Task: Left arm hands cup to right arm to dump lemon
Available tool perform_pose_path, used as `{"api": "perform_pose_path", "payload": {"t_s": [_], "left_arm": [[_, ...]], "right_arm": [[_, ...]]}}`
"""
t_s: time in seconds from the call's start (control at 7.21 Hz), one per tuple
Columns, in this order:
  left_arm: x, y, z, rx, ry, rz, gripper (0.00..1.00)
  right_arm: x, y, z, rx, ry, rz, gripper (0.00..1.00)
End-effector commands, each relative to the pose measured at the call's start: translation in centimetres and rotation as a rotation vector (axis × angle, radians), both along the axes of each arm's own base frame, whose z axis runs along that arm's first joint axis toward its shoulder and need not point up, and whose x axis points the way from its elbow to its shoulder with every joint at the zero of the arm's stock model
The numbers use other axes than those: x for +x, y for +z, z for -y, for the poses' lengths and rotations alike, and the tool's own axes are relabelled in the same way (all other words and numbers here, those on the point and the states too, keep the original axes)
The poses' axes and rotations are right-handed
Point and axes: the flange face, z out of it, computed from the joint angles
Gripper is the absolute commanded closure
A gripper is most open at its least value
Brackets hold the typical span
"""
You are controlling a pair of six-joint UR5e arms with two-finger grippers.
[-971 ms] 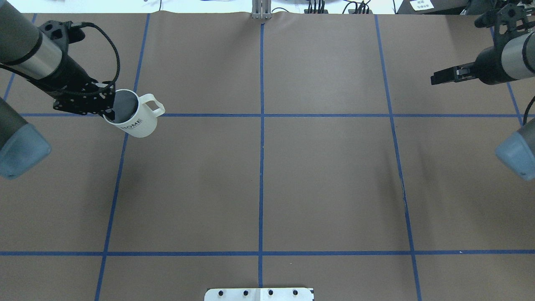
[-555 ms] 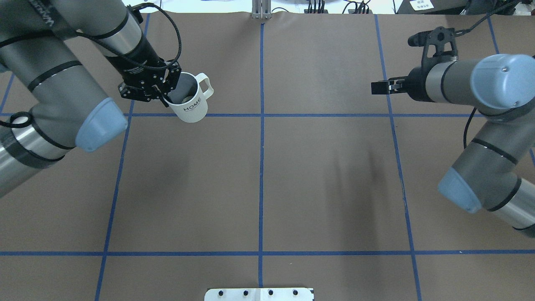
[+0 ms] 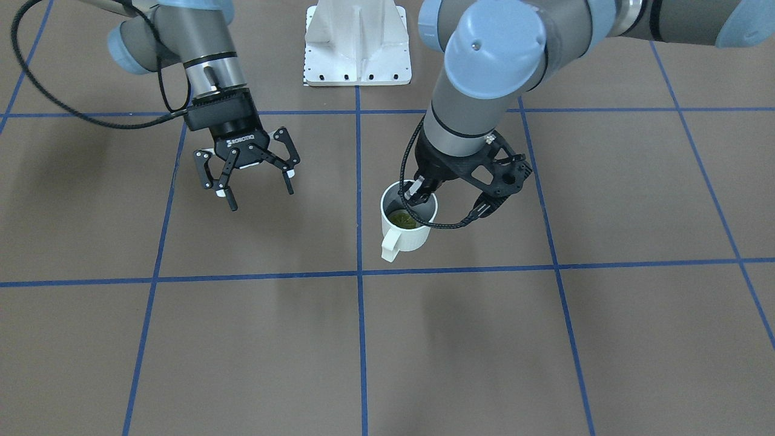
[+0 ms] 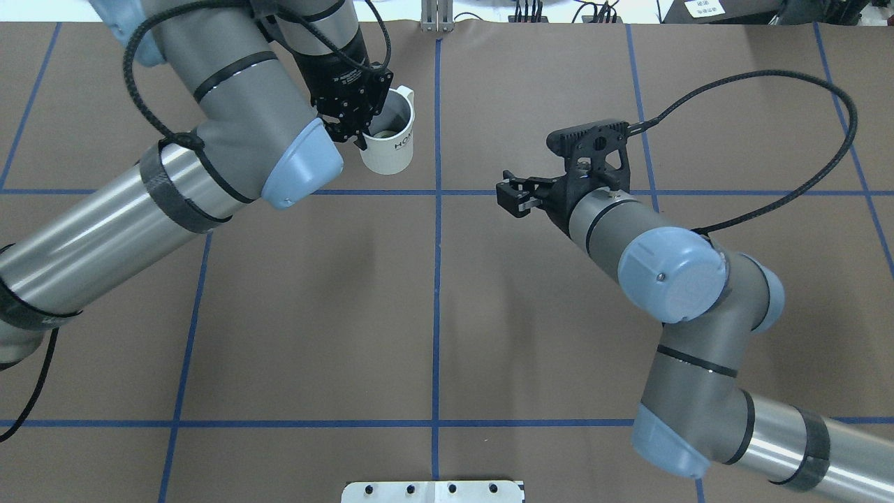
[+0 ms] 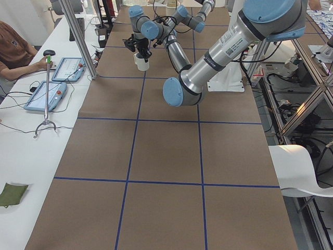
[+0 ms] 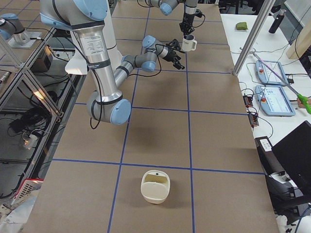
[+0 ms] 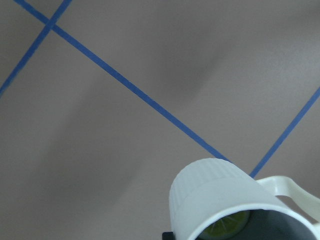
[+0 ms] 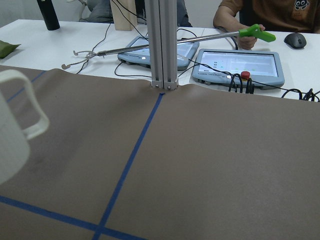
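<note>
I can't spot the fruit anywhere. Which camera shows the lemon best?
The front-facing view: the lemon lies open to sight inside the cup. The left wrist view catches a sliver; the rest show none clearly.

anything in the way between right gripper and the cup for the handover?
Nothing visible. In the front view, only bare table lies between the open right gripper and the cup. The left gripper holds the cup by its rim, above the table, with the lemon inside.
</note>
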Motion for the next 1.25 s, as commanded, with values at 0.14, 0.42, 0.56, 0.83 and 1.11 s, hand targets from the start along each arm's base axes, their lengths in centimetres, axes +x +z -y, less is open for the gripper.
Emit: {"api": "perform_pose_path", "payload": {"t_s": [0.14,0.42,0.56,0.83,1.11], "left_arm": [[3.2,-5.1,-0.3,-0.159,-0.112,0.004,1.0],[5.6,-7.2,-3.0,-0.202,-0.11,-0.01,1.0],[6.3,-8.3,-3.9,-0.209,-0.106,-0.018,1.0],[7.0,-9.8,-5.1,-0.225,-0.107,-0.029,1.0],[7.2,-10.0,-5.6,-0.235,-0.108,-0.029,1.0]], "right_arm": [[-4.5,-2.4,-4.7,0.095,0.118,-0.019,0.01],[-6.5,-3.3,-6.3,0.121,0.166,-0.022,0.02],[-7.3,-3.2,-6.4,0.131,0.201,-0.033,0.01],[-7.4,-3.3,-6.4,0.135,0.221,-0.033,0.01],[-7.2,-3.2,-6.7,0.141,0.275,0.001,0.01]]}}
